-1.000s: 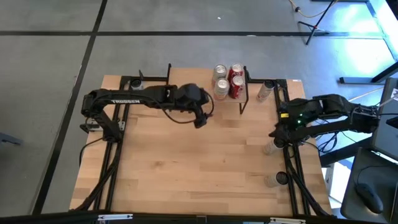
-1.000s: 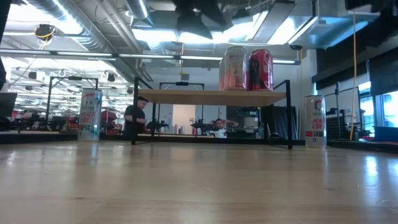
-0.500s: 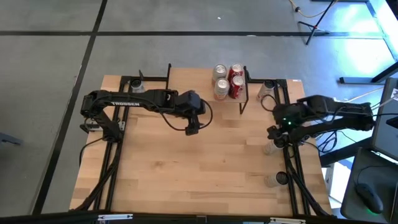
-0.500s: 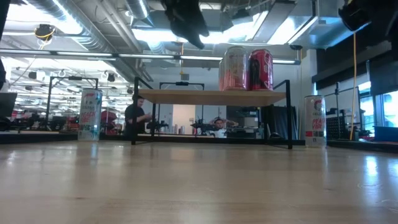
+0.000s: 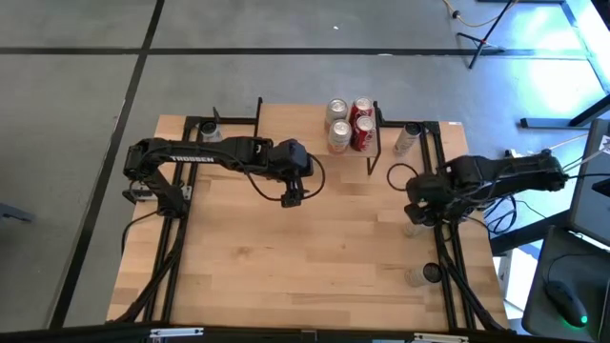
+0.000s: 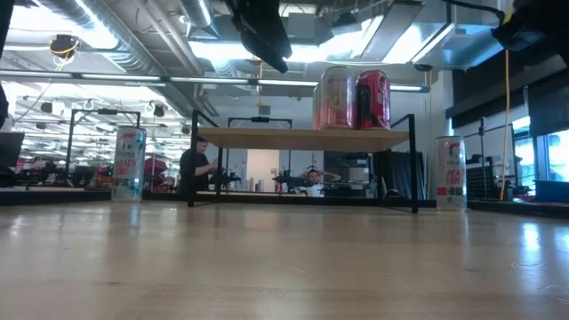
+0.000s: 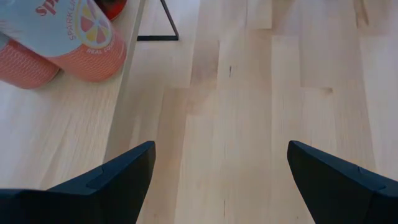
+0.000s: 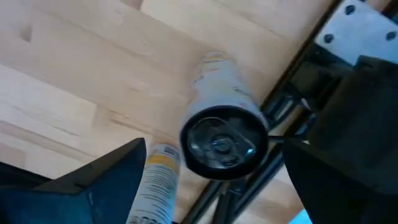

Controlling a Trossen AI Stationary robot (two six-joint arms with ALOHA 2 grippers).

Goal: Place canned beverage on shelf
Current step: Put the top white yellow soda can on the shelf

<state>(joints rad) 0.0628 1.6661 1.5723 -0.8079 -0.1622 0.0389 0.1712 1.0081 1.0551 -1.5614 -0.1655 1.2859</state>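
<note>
The left gripper (image 5: 292, 197) hangs above the pale, grain-streaked wooden bench (image 5: 286, 257), its dark wedge-shaped fingers spread wide and holding nothing. Just beyond it stands the shelf (image 5: 319, 133), a low riser with a smooth light wooden top and thin black metal legs. On that top, close together, are four smooth cylindrical aluminium cans (image 5: 349, 124), two pale and two red, and in the left wrist view their coral-pink bases sit near the shelf edge. A careless sweep of this arm toward them could tip the cluster, since tall thin cans topple easily.

The right gripper (image 5: 416, 211) is likewise released and empty. It is poised directly over a slim white canned beverage (image 8: 221, 127) that stands upright by the black metal frame rail (image 8: 298, 74) at the bench's right edge. This can is round, glossy, with a dark recessed lid. A second slim white can with a yellow band (image 8: 155, 186) stands just beside it. The risks, as I judge them:
- A finger may catch the rail on descent.
- A finger may nudge the neighbouring can over.
- An off-centre pinch on the slick metal may let the can slip or roll.

The shelf lies well apart from this gripper, so the carry must clear the cans already there.
</note>
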